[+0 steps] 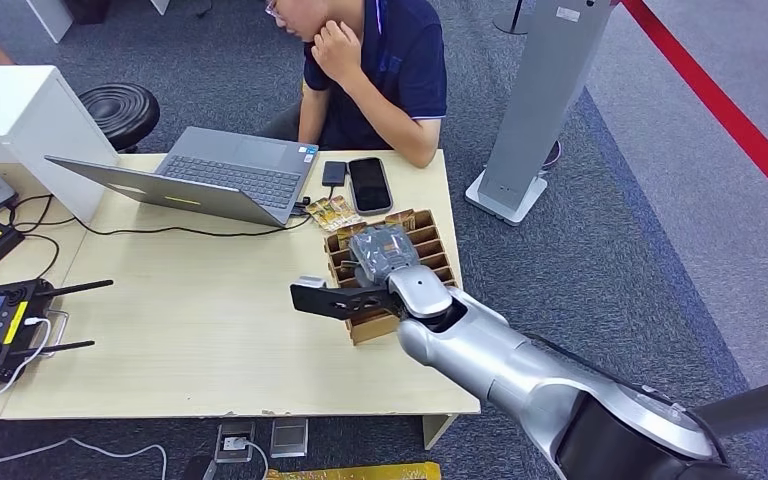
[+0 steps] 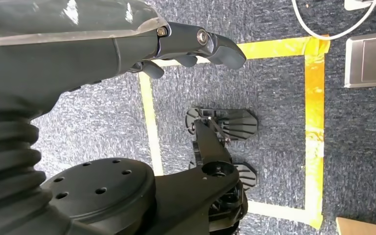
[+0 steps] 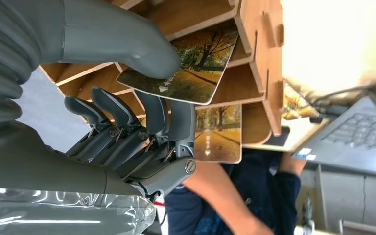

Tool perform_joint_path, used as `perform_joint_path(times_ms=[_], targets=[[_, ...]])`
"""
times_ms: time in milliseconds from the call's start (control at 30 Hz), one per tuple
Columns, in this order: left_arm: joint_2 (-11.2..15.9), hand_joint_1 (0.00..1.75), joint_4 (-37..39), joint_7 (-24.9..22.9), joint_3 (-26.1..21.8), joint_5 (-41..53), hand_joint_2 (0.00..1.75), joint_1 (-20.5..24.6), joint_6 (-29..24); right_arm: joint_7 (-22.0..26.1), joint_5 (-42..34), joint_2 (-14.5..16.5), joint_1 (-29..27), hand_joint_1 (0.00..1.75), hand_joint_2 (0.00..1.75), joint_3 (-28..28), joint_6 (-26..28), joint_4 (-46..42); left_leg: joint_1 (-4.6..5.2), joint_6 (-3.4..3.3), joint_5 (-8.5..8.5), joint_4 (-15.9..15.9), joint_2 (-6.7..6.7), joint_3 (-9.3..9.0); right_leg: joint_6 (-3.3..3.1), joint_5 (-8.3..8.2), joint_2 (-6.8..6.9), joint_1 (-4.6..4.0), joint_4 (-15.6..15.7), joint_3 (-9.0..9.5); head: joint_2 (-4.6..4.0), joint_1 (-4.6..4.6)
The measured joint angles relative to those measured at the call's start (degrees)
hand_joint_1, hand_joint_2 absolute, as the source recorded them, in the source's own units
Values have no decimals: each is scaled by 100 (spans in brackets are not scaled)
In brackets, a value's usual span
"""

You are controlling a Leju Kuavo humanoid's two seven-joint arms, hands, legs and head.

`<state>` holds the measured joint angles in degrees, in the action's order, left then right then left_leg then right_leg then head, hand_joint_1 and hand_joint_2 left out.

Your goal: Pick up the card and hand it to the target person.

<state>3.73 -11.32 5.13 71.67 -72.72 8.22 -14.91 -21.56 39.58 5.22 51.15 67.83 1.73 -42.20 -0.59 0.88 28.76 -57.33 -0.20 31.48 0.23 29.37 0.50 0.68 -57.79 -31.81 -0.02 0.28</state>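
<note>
The right hand [image 3: 127,132] has its thumb on the face of a thin, stiff, slick card [image 3: 186,68] and its fingers [image 3: 156,115] beneath, pinching its outer edge, half out of the wooden card rack [image 3: 259,58]. It looks light, so best held well in from the corner. The left hand [image 2: 196,44] hangs with fingers loosely curled, holding nothing.

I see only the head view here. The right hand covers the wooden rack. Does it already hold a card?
Observer: Yes. In the right wrist view the thumb and fingers pinch a card with an autumn tree picture.
Operator: Is it out of the wooden rack?
Observer: Not fully; it is still partly between the dividers.
Operator: Are other cards left?
Observer: One more card sits in the neighbouring slot.
Operator: And the left hand?
Observer: The left hand hangs over the carpet, holding nothing.
</note>
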Motion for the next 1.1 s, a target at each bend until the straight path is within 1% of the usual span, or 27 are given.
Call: perform_joint_path(times_ms=[133,233,433,533,633,700,800,867,967,1033,1100], targets=[[7,0,0,-10,0,-27,175,-8,3,-168,-330,-100,186,173,175,-13,-730,-317,0,0,0,0,0,0,0,0,0,0,0,0,0,2],[14,0,0,-9,0,-46,175,-28,16,-394,-551,-238,331,173,175,-65,-980,-694,0,0,0,0,0,0,0,0,0,0,0,-1,0,1],[19,0,0,32,2,-102,175,-84,43,-829,-670,-617,547,173,175,-340,-956,-1696,0,0,0,-1,0,-1,0,0,0,0,0,0,0,4],[19,0,0,36,2,-115,175,-100,45,-995,-571,-795,568,173,175,-497,-870,-2234,0,0,0,-1,0,-2,0,0,-1,0,1,-1,0,2],[19,0,0,37,2,-115,175,-99,51,-1034,-380,-915,554,173,175,-616,-688,-2689,0,0,0,-1,0,-2,0,0,-1,0,0,-1,0,-1],[19,0,0,35,2,-102,175,-92,60,-956,-185,-954,513,173,175,-677,-449,-2884,0,0,0,-1,1,-2,0,0,-1,0,0,0,0,-2],[16,0,0,22,2,-54,175,-61,89,-659,240,-962,408,173,175,-732,159,-2956,0,0,0,-1,0,-2,0,0,0,0,0,0,0,-3],[10,0,0,3,6,-18,175,-24,107,-374,535,-938,321,173,175,-769,737,-2873,0,0,0,-1,-1,-1,0,0,0,0,0,1,0,-2],[-9,0,0,-20,25,35,175,45,120,39,906,-864,208,173,175,-865,1752,-2562,0,0,-1,-1,-2,-1,0,0,1,0,0,3,0,-1],[-23,0,0,-31,40,69,175,84,122,221,1113,-814,158,173,175,-943,2396,-2282,0,0,-1,-1,-3,-1,0,-1,2,0,0,4,0,3],[-36,0,0,-45,50,90,175,113,122,320,1260,-776,121,173,175,-1014,2886,-2002,0,-1,-1,-1,-3,-1,1,-1,2,0,0,4,0,6]])
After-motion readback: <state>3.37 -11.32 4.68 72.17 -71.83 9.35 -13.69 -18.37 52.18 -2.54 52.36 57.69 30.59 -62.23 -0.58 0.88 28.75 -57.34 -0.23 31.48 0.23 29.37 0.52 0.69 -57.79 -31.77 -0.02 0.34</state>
